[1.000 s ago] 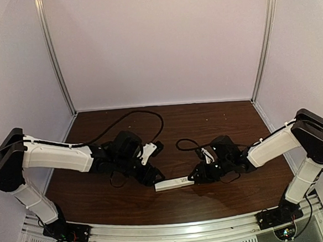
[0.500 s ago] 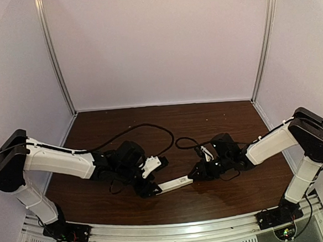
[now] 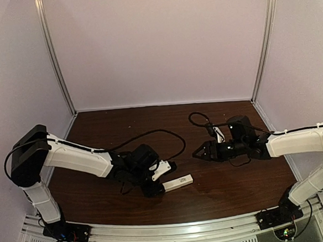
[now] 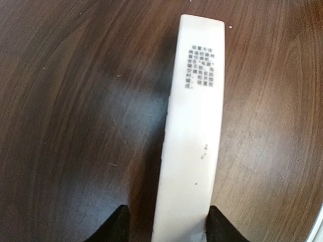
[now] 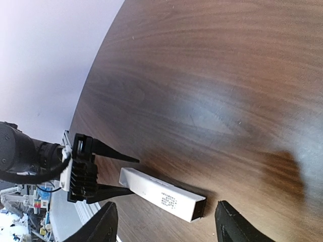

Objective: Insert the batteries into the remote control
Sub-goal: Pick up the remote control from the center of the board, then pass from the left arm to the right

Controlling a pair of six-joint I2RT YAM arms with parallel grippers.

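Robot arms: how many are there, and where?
2. The left arm reaches from the left, the left gripper open astride the remote control's end; the right arm reaches from the right, the right gripper open and empty.

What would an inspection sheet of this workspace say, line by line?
surface: dark wooden table, glossy.
job's things: remote control lies flat, printed side up; batteries not seen.
clutter: nothing seen.
grippers: left gripper open, fingers astride one end of the remote control; right gripper open, empty, away from it.
cables: black cable loops beside the left arm; second cable loops by the right wrist; neither touches the remote control.
surroundings: pale walls, metal posts, metal rail at the near edge.
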